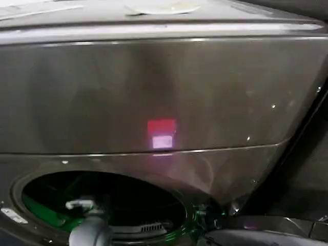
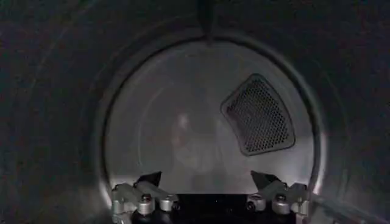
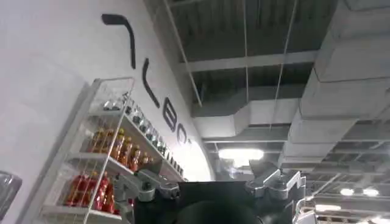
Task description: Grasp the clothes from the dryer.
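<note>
My left hand (image 2: 210, 193) sits inside the dryer (image 1: 154, 92) drum, fingers apart, facing the rear wall and its mesh vent (image 2: 259, 115) — I cannot make out the clothes there; my right hand (image 3: 213, 185) — fingers apart — points up towards the ceiling, with shelves of bottles (image 3: 103, 164) to the left

The dryer (image 1: 154, 87) is dark bronze-grey with a dull sheen, and a small light (image 1: 162, 133) on its front glows red above and pale pink below. Its round mouth (image 1: 102, 205) is black inside, with bright green glints along the near left and right rim. Inside, the drum's far wall (image 2: 183, 122) is pale grey, with a dark mesh vent (image 2: 259, 115) finely dotted, set to the right.
</note>
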`<state>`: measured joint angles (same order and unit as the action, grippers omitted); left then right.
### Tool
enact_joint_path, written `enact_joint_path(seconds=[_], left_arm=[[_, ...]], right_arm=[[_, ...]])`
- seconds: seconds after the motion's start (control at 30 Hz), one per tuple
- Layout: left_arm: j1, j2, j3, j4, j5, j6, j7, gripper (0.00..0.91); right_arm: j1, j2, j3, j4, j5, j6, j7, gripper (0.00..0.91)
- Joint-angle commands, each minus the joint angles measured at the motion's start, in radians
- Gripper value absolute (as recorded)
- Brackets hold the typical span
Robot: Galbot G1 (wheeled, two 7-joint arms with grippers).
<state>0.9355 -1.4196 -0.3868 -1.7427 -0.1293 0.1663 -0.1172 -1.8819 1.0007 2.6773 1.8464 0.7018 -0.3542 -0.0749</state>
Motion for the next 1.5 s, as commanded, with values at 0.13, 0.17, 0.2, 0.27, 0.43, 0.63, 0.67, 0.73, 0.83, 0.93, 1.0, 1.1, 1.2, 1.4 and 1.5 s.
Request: enact_joint_path(seconds=[0.13, 0.17, 0.2, 0.27, 0.43, 0.63, 0.67, 0.73, 0.83, 0.93, 1.0, 1.1, 1.2, 1.4, 1.5], left_arm=[[-0.261, -0.016, 0.014, 0.344, -0.042, 0.011, 0.018, 0.907], [-0.277, -0.017, 0.017, 0.375, -0.036, 0.010, 0.020, 0.907], [-0.292, -0.018, 0.020, 0.393, -0.023, 0.010, 0.028, 0.907], [-0.325, -0.018, 0.025, 0.426, -0.022, 0.020, 0.040, 0.907], [-0.413, -0.019, 0.026, 0.519, 0.011, 0.069, 0.113, 0.907], [-0.574, 0.028, 0.090, 0.767, 0.279, 0.068, 0.534, 0.907], [-0.605, 0.031, 0.109, 0.807, 0.327, 0.041, 0.584, 0.907], [-0.672, 0.039, 0.176, 0.900, 0.416, -0.048, 0.680, 0.907], [-0.747, 0.043, 0.262, 1.028, 0.496, -0.133, 0.835, 0.907], [-0.799, 0.055, 0.364, 1.107, 0.509, -0.174, 0.963, 0.907], [-0.841, 0.068, 0.434, 1.174, 0.514, -0.210, 1.020, 0.907], [-0.887, 0.077, 0.489, 1.245, 0.522, -0.241, 1.089, 0.907], [-0.922, 0.073, 0.535, 1.289, 0.547, -0.248, 1.128, 0.907], [-0.997, 0.031, 0.606, 1.441, 0.583, -0.245, 1.136, 0.907], [-1.023, 0.007, 0.630, 1.508, 0.589, -0.241, 1.131, 0.907]], right_arm=[[-0.001, 0.001, 0.007, -0.008, -0.008, -0.004, -0.010, 0.907], [0.000, 0.001, 0.007, -0.009, -0.008, -0.004, -0.010, 0.907], [0.002, 0.002, 0.006, -0.009, -0.008, -0.004, -0.011, 0.907], [0.006, 0.002, 0.003, -0.008, -0.008, -0.005, -0.010, 0.907], [0.010, 0.002, -0.002, -0.007, -0.009, -0.005, -0.010, 0.907], [0.009, 0.002, -0.002, -0.003, -0.009, -0.004, -0.012, 0.907], [0.008, 0.003, -0.001, -0.003, -0.009, -0.004, -0.012, 0.907], [0.006, 0.007, 0.000, -0.002, -0.009, -0.003, -0.012, 0.907], [0.002, 0.015, 0.001, 0.004, -0.009, -0.003, -0.013, 0.907], [-0.003, 0.023, 0.003, 0.011, -0.008, -0.003, -0.013, 0.907], [-0.005, 0.026, 0.005, 0.012, -0.008, -0.003, -0.013, 0.907], [-0.006, 0.029, 0.005, 0.014, -0.007, -0.003, -0.013, 0.907], [-0.009, 0.032, 0.005, 0.020, -0.007, -0.003, -0.013, 0.907], [-0.008, 0.034, 0.006, 0.020, -0.007, -0.002, -0.014, 0.907], [-0.005, 0.034, 0.002, 0.025, -0.008, -0.003, -0.013, 0.907]])
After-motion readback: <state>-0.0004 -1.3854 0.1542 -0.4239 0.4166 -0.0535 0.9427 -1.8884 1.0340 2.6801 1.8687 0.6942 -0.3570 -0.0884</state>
